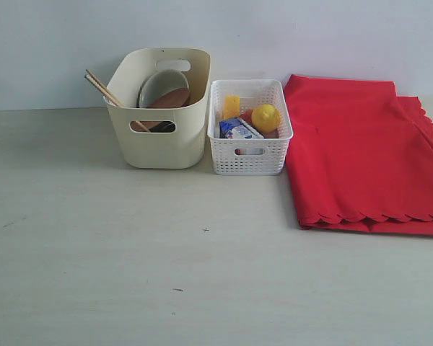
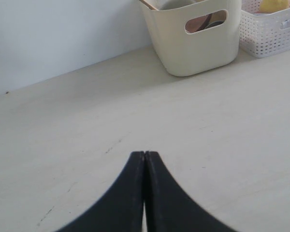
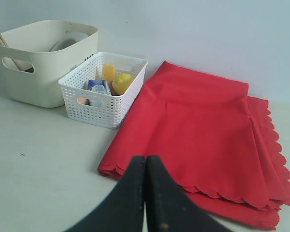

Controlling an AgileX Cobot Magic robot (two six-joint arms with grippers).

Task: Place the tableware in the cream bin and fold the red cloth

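Cream plastic bin (image 1: 159,144) stands on the table (image 1: 130,252) by the back wall, with tableware inside. Wooden chopsticks (image 1: 103,89) lean out over its rim, a pale bowl (image 1: 159,83) stands on edge within, and a brown plate (image 1: 175,98) sits in front of the bowl. Something dark shows through the bin's handle cutout; cannot tell whether it is the spoon or the knife. The cup is not visible. No tableware lies loose around the bin, so that half reads as done.

Red cloth (image 1: 361,151) lies flat on the table, on the far side of the white basket (image 1: 249,155) from the bin. The basket sits just beside the bin. The cloth lies in layers with its scalloped edges stacked, so the folding looks done too; one tidier fold might remain.

The basket holds a lemon (image 1: 265,117), a carton (image 1: 238,130) and cheese (image 1: 232,106), none of them task items.

Left claw (image 2: 144,157) is closed and empty, over bare table well apart from the bin. Right claw (image 3: 145,162) is closed and empty, high over the table in front of the cloth, not touching it.
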